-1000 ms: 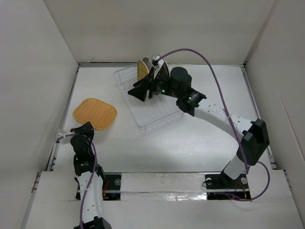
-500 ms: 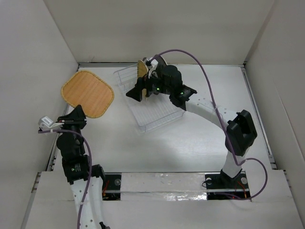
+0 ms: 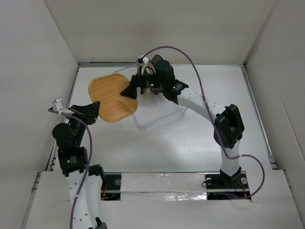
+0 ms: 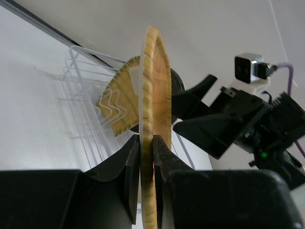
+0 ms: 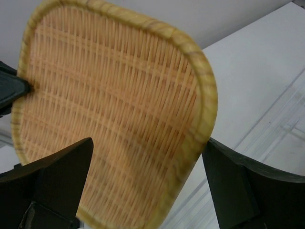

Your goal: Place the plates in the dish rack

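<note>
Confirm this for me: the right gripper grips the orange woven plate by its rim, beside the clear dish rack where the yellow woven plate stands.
Wrong arm: the left gripper grips the orange woven plate by its rim, as the left wrist view shows, beside the clear dish rack where the yellow woven plate stands. The right gripper is open.

The orange woven rounded-square plate (image 3: 113, 98), clamped at its rim by the left pincer (image 3: 94, 109), hangs raised over the clear plastic dish rack (image 3: 164, 114)'s left side and blocks approach from there. The right pincer (image 3: 135, 91) hovers above the rack's far left corner, fingers spread either side of that plate's edge, crowding the far slots where a yellow woven oblong plate (image 4: 118, 107) stands. The rack's near end lies uncovered. The white counter (image 3: 200, 143) in front and to the right gives open passage, bounded by white walls (image 3: 38, 71).
</note>
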Available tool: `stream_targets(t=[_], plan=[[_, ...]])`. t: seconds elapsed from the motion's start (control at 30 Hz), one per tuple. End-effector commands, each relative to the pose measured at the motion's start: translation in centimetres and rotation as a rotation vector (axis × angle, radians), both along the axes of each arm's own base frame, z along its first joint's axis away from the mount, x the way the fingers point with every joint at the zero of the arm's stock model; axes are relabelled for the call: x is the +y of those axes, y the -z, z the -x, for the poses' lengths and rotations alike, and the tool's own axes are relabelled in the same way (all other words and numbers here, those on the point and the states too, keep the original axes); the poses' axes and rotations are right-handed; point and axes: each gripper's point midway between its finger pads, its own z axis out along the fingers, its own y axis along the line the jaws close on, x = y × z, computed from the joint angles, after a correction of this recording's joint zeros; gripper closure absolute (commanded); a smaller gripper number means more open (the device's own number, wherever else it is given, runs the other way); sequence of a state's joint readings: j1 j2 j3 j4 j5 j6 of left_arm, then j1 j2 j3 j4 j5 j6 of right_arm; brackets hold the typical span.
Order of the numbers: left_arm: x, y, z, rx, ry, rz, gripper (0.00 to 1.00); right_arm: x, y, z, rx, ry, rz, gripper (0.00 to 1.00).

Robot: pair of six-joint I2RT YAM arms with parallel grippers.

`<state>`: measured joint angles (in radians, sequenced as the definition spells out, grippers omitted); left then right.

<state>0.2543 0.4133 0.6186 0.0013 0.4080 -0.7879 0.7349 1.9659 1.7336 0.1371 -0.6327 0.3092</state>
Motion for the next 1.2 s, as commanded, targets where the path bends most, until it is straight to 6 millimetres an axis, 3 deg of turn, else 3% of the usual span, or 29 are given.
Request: stream_targets(t=[0.0,0.13,0.2,0.27,0.3,0.33,0.4,0.43,0.47,0.5,0.53,0.6,0.67,0.7,0.77,0.8,0.9,0.93,0.97,1.03,1.13,1.17], plan=[[-3.7,-7.1,2.9,-0.225,0.194,-0.114,1.00,-0.3,-2.4,-0.2,-0.044,-0.060,-0.045,0.00],[-5.9,-7.3,3.5,-0.228,0.356,-0.129,1.00,-0.8,-2.4,1.0,-0.035,-0.149,-0.084,0.01],[-6.3,-7.5,3.6,-0.236,0.379,-0.118,1.00,-1.0,-2.6,2.9,-0.046,-0.257,-0.097,0.06],[-6.6,-7.7,3.9,-0.251,0.404,-0.125,1.00,-1.7,-2.1,3.8,-0.030,-0.300,-0.115,0.09],[-6.8,-7.4,4.0,-0.251,0.422,-0.117,1.00,-1.9,-3.1,4.3,-0.080,-0.312,-0.150,0.09],[-7.2,-7.4,4.3,-0.249,0.452,-0.097,1.00,-2.5,-2.3,3.9,-0.069,-0.304,-0.144,0.11],[-7.3,-7.1,4.3,-0.250,0.464,-0.094,1.00,-3.4,-2.6,3.5,-0.065,-0.315,-0.161,0.35],[-7.2,-6.7,4.0,-0.236,0.456,-0.092,1.00,-3.4,-2.7,4.0,-0.023,-0.337,-0.173,0.54],[-7.1,-6.5,3.9,-0.232,0.454,-0.094,1.00,-4.0,-2.4,4.6,-0.008,-0.385,-0.178,0.82],[-7.1,-6.1,3.7,-0.224,0.453,-0.096,1.00,-4.5,-3.3,4.9,-0.054,-0.411,-0.214,0.94],[-6.8,-5.6,3.4,-0.202,0.440,-0.096,1.00,-4.6,-3.3,5.4,-0.002,-0.431,-0.224,1.00],[-6.2,-5.4,3.0,-0.194,0.393,-0.115,1.00,-5.6,-3.5,4.8,-0.002,-0.411,-0.250,1.00],[-4.2,-4.2,1.9,-0.131,0.255,-0.169,0.99,-6.0,-4.3,3.8,0.027,-0.352,-0.273,1.00],[-3.6,-4.8,1.9,-0.133,0.215,-0.197,0.78,-6.4,-4.3,2.9,0.047,-0.308,-0.274,1.00],[-2.0,-4.1,1.6,-0.087,0.115,-0.221,0.58,-6.5,-6.0,1.3,0.007,-0.186,-0.294,1.00],[-1.4,-4.5,1.7,-0.093,0.080,-0.260,0.40,-6.5,-5.8,0.1,0.051,-0.105,-0.253,1.00],[0.4,-4.4,1.8,-0.069,-0.034,-0.311,0.18,-7.9,-7.2,-4.1,-0.012,0.209,-0.198,1.00],[1.0,-4.2,1.8,-0.055,-0.073,-0.321,0.13,-8.1,-8.0,-4.7,-0.023,0.277,-0.200,1.00],[1.2,-4.4,2.1,-0.063,-0.091,-0.334,0.11,-9.3,-8.4,-6.6,-0.036,0.410,-0.203,1.00],[1.0,-4.7,2.2,-0.081,-0.093,-0.369,0.04,-10.3,-9.2,-7.9,-0.033,0.529,-0.209,1.00],[0.3,-5.4,2.3,-0.105,-0.070,-0.401,0.01,-11.1,-8.5,-10.3,-0.034,0.772,-0.177,1.00],[-0.3,-5.5,2.4,-0.116,-0.044,-0.411,0.01,-12.3,-9.0,-11.5,-0.061,0.891,-0.176,1.00]])
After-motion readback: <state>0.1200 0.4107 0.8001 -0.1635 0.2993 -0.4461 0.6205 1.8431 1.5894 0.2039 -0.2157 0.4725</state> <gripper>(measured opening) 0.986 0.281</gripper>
